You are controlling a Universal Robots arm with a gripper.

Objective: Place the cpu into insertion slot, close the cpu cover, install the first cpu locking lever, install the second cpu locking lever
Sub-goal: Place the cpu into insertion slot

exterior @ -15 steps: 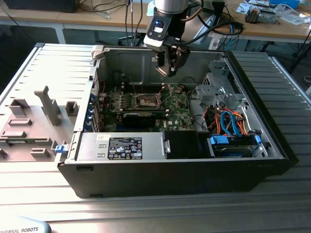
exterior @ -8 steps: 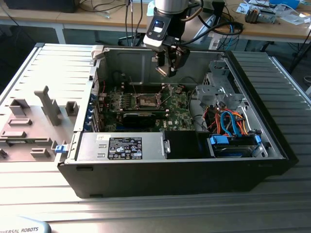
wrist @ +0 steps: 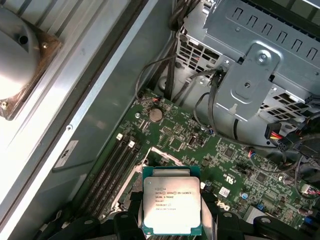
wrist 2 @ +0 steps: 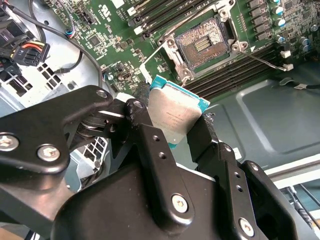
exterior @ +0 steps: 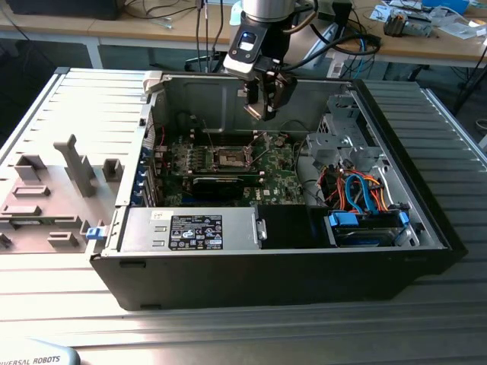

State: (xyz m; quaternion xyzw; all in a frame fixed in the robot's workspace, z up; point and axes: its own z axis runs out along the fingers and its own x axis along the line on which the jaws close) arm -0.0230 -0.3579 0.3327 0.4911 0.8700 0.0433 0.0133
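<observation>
Ribbed grey metal worktop [exterior: 426, 319] carries an open black desktop computer case [exterior: 266, 281] lying on its side, its green motherboard [exterior: 278, 179] facing up. Near the board's middle sits the square, metal-framed insertion slot [exterior: 230, 157], uncovered, with its grid of contacts showing in the second wrist view.

The arm's black two-fingered end effector [exterior: 262, 106] hangs above that slot, a little toward the exterior view's right of it and well clear of the board. Its fingers [wrist 2: 145, 130] are clamped on the cpu [wrist 2: 175, 112], a small flat square chip with a dull silvery-grey metal top on a thin teal-green base, gripped by two opposite edges. The chip is in the air over the slot, not yet seated.

By its look the chip is light, thin and stiff, so weight should not be the trouble. The smooth metal top probably gives poor purchase, and the underside and the slot's contacts are likely delicate. Opposite edges of the base seem the right hold, squeezed gently and kept level with the slot.
</observation>
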